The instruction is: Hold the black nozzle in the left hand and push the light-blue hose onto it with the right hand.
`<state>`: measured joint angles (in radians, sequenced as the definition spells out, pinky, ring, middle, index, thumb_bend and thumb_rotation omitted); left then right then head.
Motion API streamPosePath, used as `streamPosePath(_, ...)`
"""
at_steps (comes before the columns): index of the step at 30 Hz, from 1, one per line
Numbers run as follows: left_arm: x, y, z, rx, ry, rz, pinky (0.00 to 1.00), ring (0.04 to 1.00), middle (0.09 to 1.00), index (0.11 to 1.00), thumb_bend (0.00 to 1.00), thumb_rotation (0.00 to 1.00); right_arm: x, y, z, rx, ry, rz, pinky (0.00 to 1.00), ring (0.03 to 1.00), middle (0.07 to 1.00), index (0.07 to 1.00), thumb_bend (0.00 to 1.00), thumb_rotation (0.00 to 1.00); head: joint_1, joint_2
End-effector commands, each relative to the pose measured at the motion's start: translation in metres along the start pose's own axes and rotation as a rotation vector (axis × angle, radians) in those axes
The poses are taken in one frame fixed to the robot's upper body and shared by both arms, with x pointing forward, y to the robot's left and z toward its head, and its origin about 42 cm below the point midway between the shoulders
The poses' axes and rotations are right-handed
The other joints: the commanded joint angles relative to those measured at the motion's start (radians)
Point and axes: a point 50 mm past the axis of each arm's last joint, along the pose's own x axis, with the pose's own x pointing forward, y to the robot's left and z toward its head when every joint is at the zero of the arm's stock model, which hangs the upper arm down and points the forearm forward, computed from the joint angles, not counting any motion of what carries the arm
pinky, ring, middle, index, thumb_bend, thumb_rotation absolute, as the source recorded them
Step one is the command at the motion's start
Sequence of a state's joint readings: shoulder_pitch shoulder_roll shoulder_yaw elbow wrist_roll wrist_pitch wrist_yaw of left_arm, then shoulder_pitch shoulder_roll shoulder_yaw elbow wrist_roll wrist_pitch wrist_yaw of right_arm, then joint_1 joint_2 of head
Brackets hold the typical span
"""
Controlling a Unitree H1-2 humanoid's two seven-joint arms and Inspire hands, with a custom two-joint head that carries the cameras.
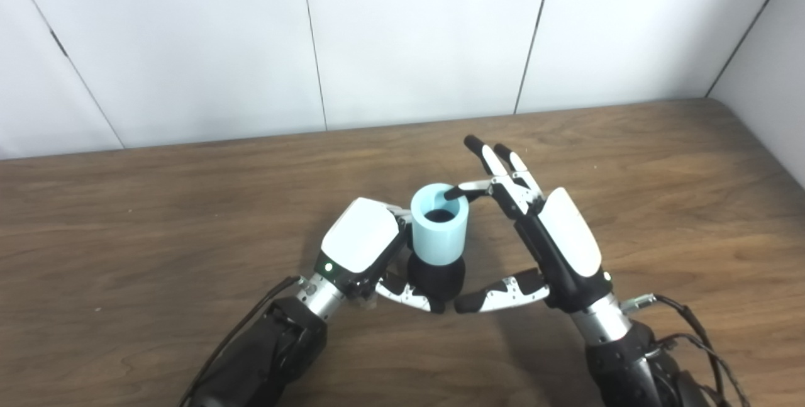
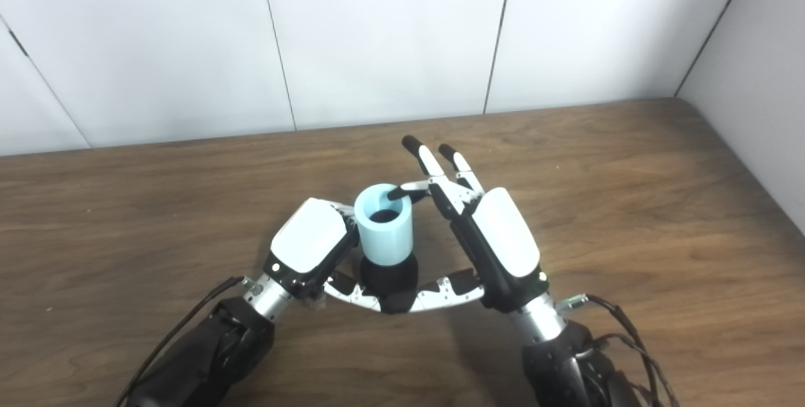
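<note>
I have the black nozzle (image 1: 435, 276) clamped in my left robot hand (image 1: 361, 245), standing upright just above the table (image 1: 157, 218), near its front middle. The light-blue hose (image 1: 439, 224) already sits over the nozzle's top, its open end facing up at me. To finish this well, I judge I should press straight down along the nozzle's axis, keeping the hose from tilting, while the left grip stays firm low on the black body so nothing twists or slides.

My right robot hand (image 1: 544, 231) is spread apart and grips nothing: one fingertip (image 1: 454, 193) rests on the hose's rim, two others point up and away, and the thumb (image 1: 497, 295) reaches in low, close to the nozzle's base. The palm faces left toward the hose. I would bring more of the right robot hand onto the rim before pushing; a single fingertip off-centre could tip the hose.
</note>
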<state>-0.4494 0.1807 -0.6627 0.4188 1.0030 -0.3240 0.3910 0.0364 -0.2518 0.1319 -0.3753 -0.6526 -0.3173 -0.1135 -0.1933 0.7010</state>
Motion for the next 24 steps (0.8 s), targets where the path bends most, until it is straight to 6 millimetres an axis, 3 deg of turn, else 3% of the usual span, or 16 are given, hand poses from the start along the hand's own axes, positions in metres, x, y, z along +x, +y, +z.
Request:
streamPosePath(1, -0.103, -0.098, 0.036, -0.143, 0.129, -0.321, 0.33, 0.364, 0.417, 0.528, 0.51, 0.0, 0.014, -0.016, 0.02, 0.016, -0.155, -0.07, 1.0, 1.0, 1.0, 1.0, 1.0, 0.88, -0.001, 0.0)
streamPosePath(20, -0.105, -0.097, 0.035, -0.142, 0.128, -0.318, 0.32, 0.356, 0.416, 0.527, 0.51, 0.0, 0.012, -0.026, 0.021, -0.007, -0.133, -0.121, 1.0, 1.0, 1.0, 1.0, 0.99, 0.85, -0.004, 0.002)
streamPosePath(24, -0.104, -0.098, 0.036, -0.137, 0.129, -0.32, 0.31, 0.355, 0.415, 0.526, 0.51, 0.0, 0.011, -0.027, 0.021, -0.065, -0.118, -0.101, 1.0, 1.0, 1.0, 1.0, 0.99, 0.89, -0.002, 0.003)
